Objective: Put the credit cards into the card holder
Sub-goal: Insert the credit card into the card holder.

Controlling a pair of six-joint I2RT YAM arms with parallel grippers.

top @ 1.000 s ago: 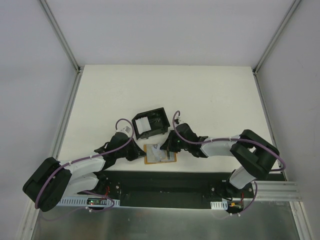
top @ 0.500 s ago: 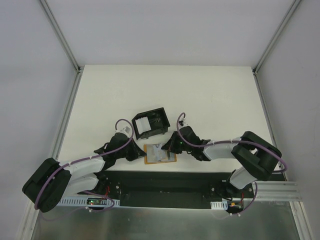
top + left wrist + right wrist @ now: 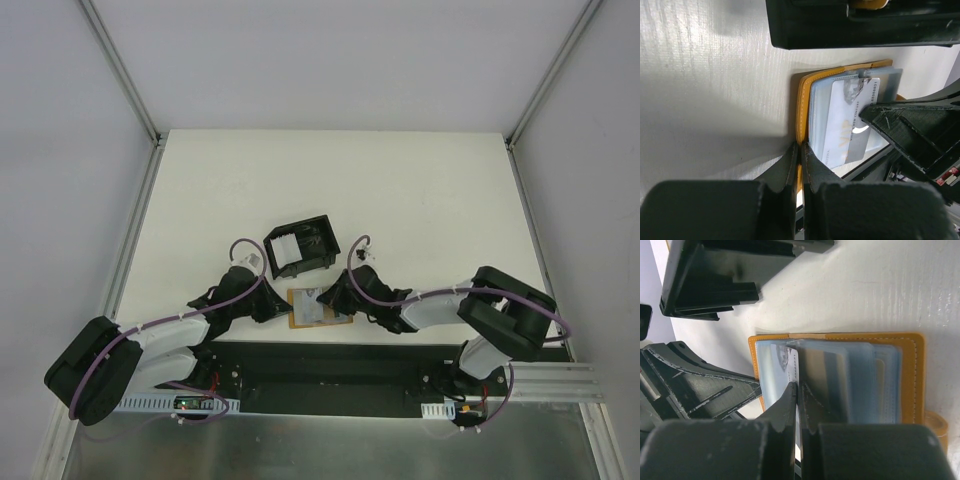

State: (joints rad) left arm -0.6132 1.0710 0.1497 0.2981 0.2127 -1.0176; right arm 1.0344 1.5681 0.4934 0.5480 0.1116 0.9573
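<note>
Early in the task, to judge from the layout. White cards to be seen in the black bin (image 3: 300,250), standing on the worktop (image 3: 400,195) just beyond the open wallet (image 3: 318,307); hard to read its shadowed floor from above. Another credit card inside the wallet, tucked in the clear sleeves (image 3: 860,380), with one silver-grey face showing through the plastic. Clamped on the wallet's orange edge with the left tool (image 3: 801,146), apparently to pin it flat. Clenched thin on the near edge of the sleeves with the right tool (image 3: 798,386); card or plastic alone in that pinch, cannot tell. Left to do, presumably: pushing this card fully into its sleeve, carrying the others across the short gap from the bin to the wallet, slotting them in. None of that done, so far as shown.
</note>
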